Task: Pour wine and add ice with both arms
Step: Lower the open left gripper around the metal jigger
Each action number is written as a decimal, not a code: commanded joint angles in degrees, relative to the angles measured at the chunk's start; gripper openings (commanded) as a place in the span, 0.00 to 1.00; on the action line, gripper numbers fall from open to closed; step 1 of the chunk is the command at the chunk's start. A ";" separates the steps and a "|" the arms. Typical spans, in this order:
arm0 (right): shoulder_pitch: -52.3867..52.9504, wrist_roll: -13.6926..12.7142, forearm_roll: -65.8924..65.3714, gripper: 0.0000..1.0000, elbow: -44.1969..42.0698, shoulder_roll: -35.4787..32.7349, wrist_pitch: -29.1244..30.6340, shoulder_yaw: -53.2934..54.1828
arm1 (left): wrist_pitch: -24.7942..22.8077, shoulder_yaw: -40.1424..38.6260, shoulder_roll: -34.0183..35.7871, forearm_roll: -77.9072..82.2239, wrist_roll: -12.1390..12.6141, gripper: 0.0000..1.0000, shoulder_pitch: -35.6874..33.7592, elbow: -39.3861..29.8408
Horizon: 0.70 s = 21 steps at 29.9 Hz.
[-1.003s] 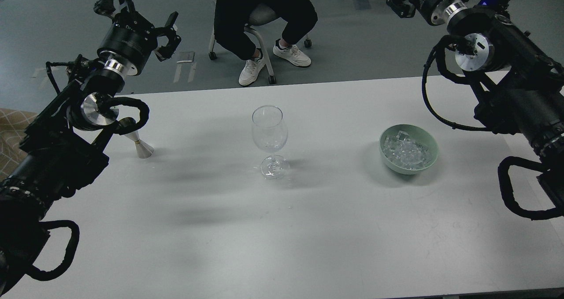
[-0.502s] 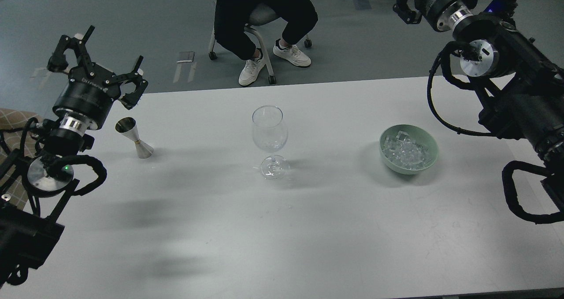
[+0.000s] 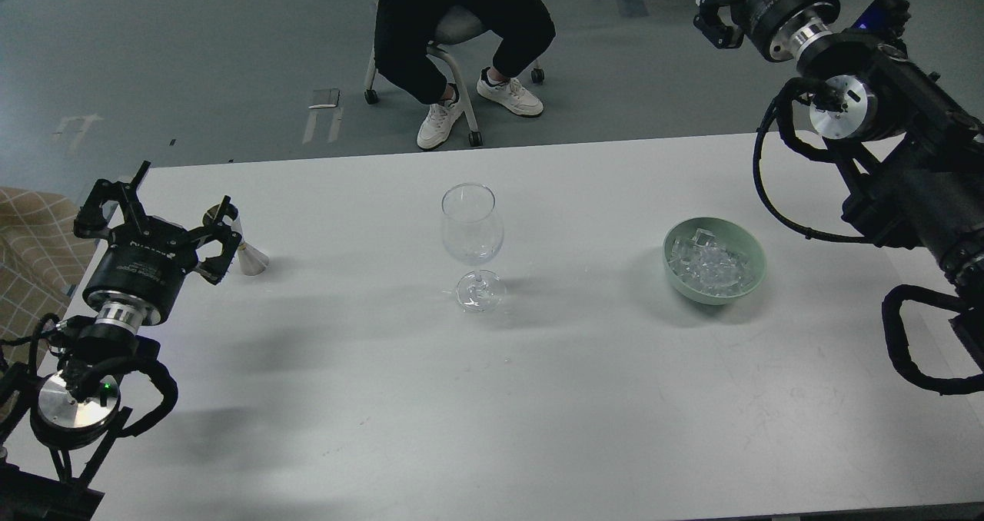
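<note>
Steel jigger (image 3: 247, 257) at 9 o'clock of wine glass (image 3: 472, 233); left gripper (image 3: 157, 217), fingers spread, dropped beside it since a second ago: pour grasp imminent. Ice (image 3: 711, 266) in green bowl (image 3: 747, 242) at 3 o'clock. Right gripper (image 3: 711, 10): cannot tell.

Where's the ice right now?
In the head view, the ice sits heaped in a pale green bowl on the right half of the white table, to the right of the empty wine glass, below the raised right arm.
</note>
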 commanded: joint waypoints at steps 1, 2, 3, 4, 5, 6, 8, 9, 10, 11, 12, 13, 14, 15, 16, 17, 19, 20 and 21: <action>-0.39 -0.01 0.03 1.00 0.10 -0.52 -0.02 -0.01 | 3.94 0.07 -1.33 0.01 1.04 0.63 0.23 0.17; -0.56 -0.01 0.03 1.00 0.10 -0.78 -0.02 -0.01 | 3.94 -0.02 -1.59 0.01 2.00 0.61 0.32 0.26; -0.56 -0.01 0.03 1.00 0.10 -0.87 -0.02 -0.01 | 3.94 -0.02 -1.85 0.01 2.71 0.59 0.49 0.44; -0.65 -0.01 0.03 1.00 0.10 -0.96 -0.02 -0.01 | 4.03 -0.02 -2.03 -0.07 3.06 0.58 0.76 0.53; -0.65 -0.01 0.03 1.00 0.10 -0.96 -0.02 -0.01 | 4.11 -0.02 -2.29 -0.08 3.15 0.58 1.02 0.61; -0.65 -0.01 0.03 1.00 0.10 -0.96 -0.19 -0.01 | 4.20 -0.02 -2.73 -0.08 3.15 0.55 1.37 0.79; -0.65 -0.01 0.03 1.00 0.10 -1.05 -0.72 -0.01 | 4.12 -0.11 -3.70 -0.08 3.15 0.50 2.25 1.14; -0.65 -0.01 0.03 1.00 0.10 -1.05 -0.98 -0.01 | 3.77 -0.20 -4.22 -0.08 2.98 0.48 3.12 1.14; -0.65 -0.01 0.03 1.00 0.18 -1.05 -1.07 -0.01 | 3.68 -0.46 -4.49 -0.08 2.98 0.46 3.57 1.14; -0.65 -0.01 0.03 1.00 0.10 -1.05 -1.25 -0.01 | 3.59 -1.07 -5.02 0.01 2.89 0.41 4.09 1.14; -0.65 -0.01 0.03 1.00 0.10 -1.05 -1.25 -0.01 | 3.59 -1.08 -5.02 0.01 2.89 0.41 4.10 1.14; -0.74 -0.01 0.03 1.00 0.10 -1.14 -1.25 -0.01 | 3.68 -1.60 -5.72 0.01 2.80 0.38 4.27 1.40; -0.74 -0.01 0.03 1.00 0.10 -1.14 -1.34 -0.01 | 3.68 -1.86 -6.51 0.01 2.71 0.38 4.36 2.10; -0.74 -0.01 0.03 1.00 0.10 -1.14 -1.34 -0.01 | 3.59 -1.95 -7.04 0.01 2.71 0.38 4.36 2.54; -0.83 -0.01 -0.06 1.00 0.10 -1.14 -1.34 -0.01 | 3.50 -2.22 -7.65 0.01 2.80 0.38 4.36 3.42; -0.83 -0.01 0.03 1.00 0.10 -1.14 -1.42 -0.01 | 3.41 -2.31 -8.18 -0.07 2.98 0.36 4.36 4.30; -1.00 -0.01 0.03 1.00 0.10 -1.14 -1.43 -0.01 | 3.41 -2.31 -8.45 -0.08 3.06 0.35 4.36 5.18; -1.18 -0.01 -0.06 1.00 0.10 -1.14 -1.43 -0.01 | 3.33 -2.31 -8.45 -0.16 3.15 0.35 4.19 6.58; -1.27 -0.01 -0.06 1.00 0.10 -1.14 -1.43 -0.01 | 3.32 -2.39 -8.62 -0.16 3.15 0.35 3.84 8.51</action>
